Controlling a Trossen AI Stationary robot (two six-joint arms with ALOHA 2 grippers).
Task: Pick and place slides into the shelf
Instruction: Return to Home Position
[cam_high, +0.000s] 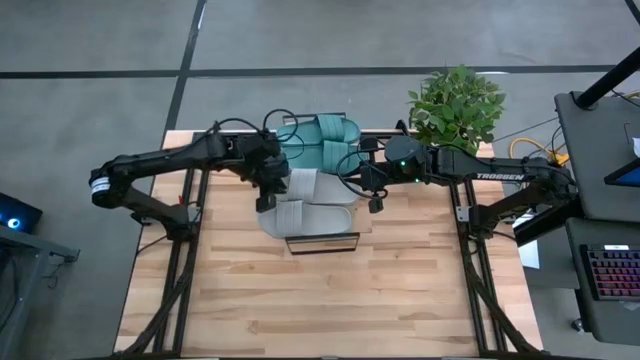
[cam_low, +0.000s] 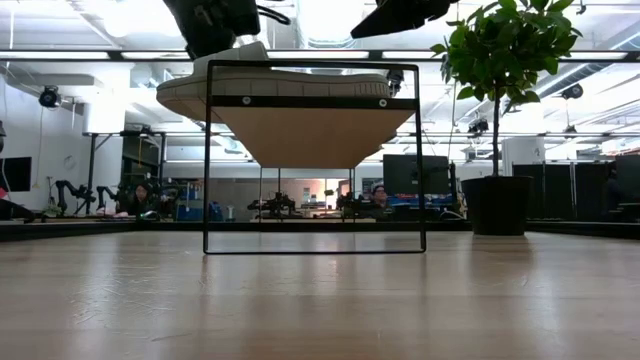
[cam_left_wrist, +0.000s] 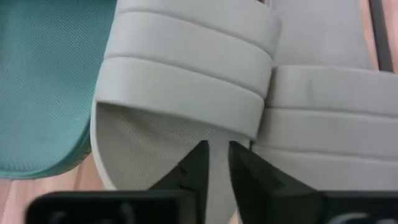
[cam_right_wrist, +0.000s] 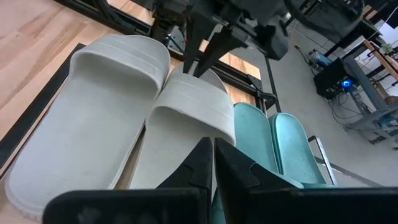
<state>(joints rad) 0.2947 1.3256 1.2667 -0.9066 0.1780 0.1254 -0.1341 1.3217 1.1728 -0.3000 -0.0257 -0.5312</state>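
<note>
Two light grey slides (cam_high: 305, 200) lie side by side, soles down, on the near part of the shelf's plank top (cam_low: 310, 135). The teal slides (cam_high: 325, 145) lie on its far part. My left gripper (cam_left_wrist: 217, 152) slants down over the open toe end of one grey slide (cam_left_wrist: 180, 81), with a narrow gap between its fingers. In the right wrist view the left gripper (cam_right_wrist: 198, 62) comes in at that toe end. My right gripper (cam_right_wrist: 213, 149) hangs shut above the slides' other ends, holding nothing. My left gripper's fingertips (cam_right_wrist: 194, 71) stand right at the toe end (cam_left_wrist: 155, 155) of the grey slide, slanting down from the table's left. Whether they touch it, I cannot tell. The slide lies flat on the shelf.
The shelf's black wire frame (cam_high: 322, 243) stands on the wooden table (cam_high: 300, 310), with bare table on the near side. A potted plant (cam_high: 455, 105) is at the far right corner. Cables run over the teal slides.
</note>
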